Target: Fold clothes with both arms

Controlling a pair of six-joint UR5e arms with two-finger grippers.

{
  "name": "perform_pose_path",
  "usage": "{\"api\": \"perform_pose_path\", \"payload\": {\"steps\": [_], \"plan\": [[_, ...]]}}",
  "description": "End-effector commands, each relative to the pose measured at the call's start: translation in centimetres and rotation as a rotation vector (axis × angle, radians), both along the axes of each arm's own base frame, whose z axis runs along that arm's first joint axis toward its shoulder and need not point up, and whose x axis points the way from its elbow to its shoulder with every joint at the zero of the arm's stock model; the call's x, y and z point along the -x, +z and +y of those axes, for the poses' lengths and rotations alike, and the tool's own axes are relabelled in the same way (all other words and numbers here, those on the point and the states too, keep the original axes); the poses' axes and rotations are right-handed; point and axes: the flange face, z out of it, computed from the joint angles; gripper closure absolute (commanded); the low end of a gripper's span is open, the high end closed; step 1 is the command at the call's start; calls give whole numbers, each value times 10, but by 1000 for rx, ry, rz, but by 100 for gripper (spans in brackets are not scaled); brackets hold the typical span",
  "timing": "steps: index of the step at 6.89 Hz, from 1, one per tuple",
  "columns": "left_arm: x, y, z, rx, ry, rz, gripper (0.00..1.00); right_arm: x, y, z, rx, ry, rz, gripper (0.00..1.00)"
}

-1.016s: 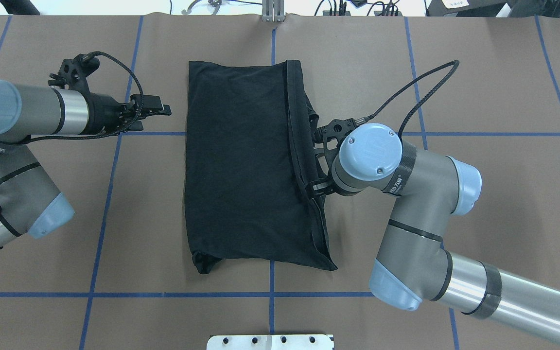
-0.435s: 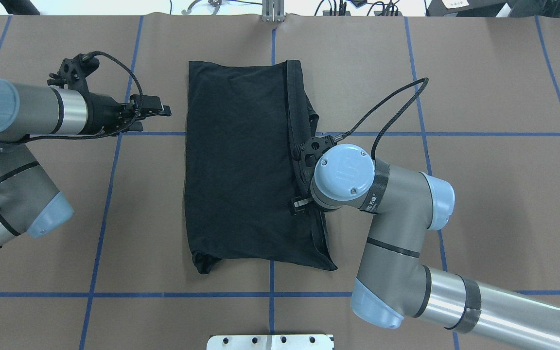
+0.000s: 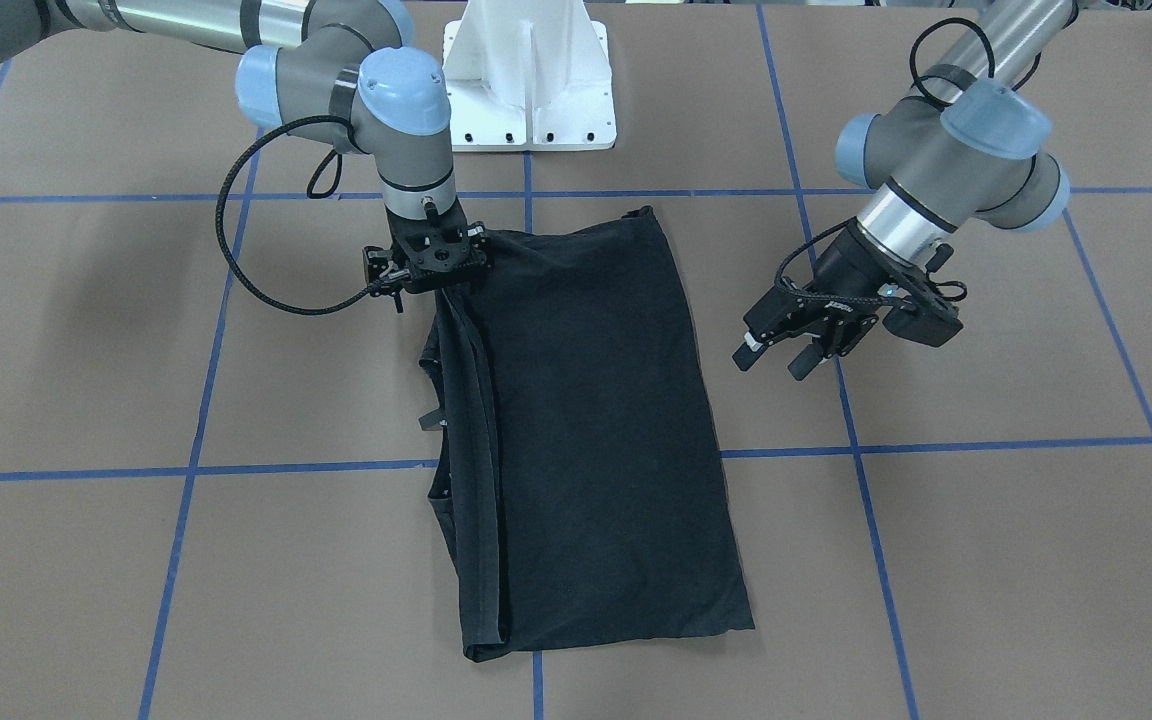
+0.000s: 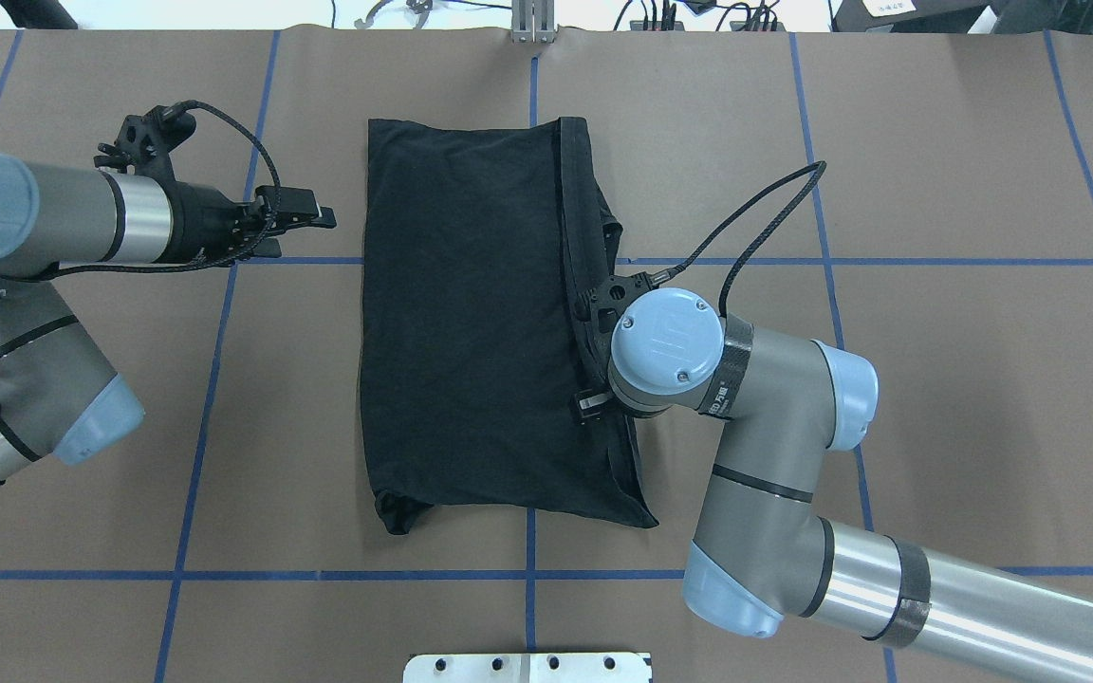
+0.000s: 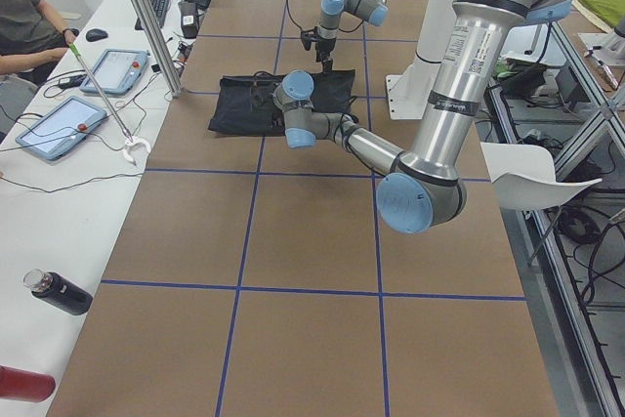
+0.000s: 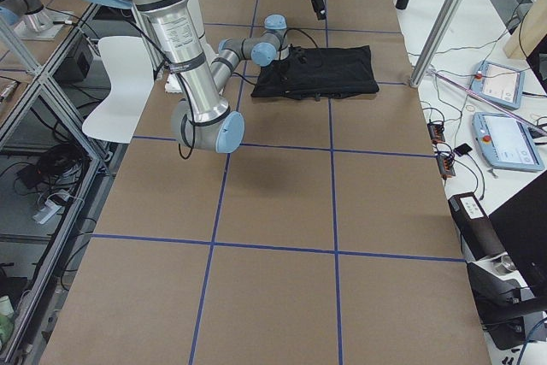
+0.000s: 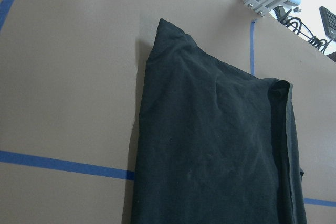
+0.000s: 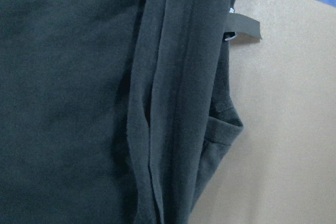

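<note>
The folded black shirt (image 4: 471, 323) lies flat mid-table (image 4: 964, 142); the right end effector (image 3: 431, 285) points down over its layered right edge, spread or pressed together I cannot tell; the left end effector (image 3: 771, 362), fingers spread, hovers beside the left edge, apart.

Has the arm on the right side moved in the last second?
Yes. The right arm shifted left and toward the robot, away from the blue tape line, over the T-shirt edge.
</note>
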Motion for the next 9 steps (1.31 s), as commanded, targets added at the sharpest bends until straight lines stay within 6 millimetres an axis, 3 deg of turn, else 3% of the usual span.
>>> {"api": "perform_pose_path", "payload": {"steps": [1, 5, 6, 7, 9], "plan": [[0, 0, -1, 0, -1, -1, 0, 0, 6, 1, 9, -7, 9, 0], [1, -1, 0, 1, 2, 2, 0, -4, 29, -7, 17, -3, 46, 0], [0, 0, 0, 1, 2, 0, 0, -14, 37, -18, 30, 12, 54, 0], [0, 1, -1, 2, 2, -1, 0, -39, 58, -37, 80, 28, 59, 0], [-1, 2, 0, 3, 4, -2, 0, -65, 71, -58, 74, 17, 68, 0]]}}
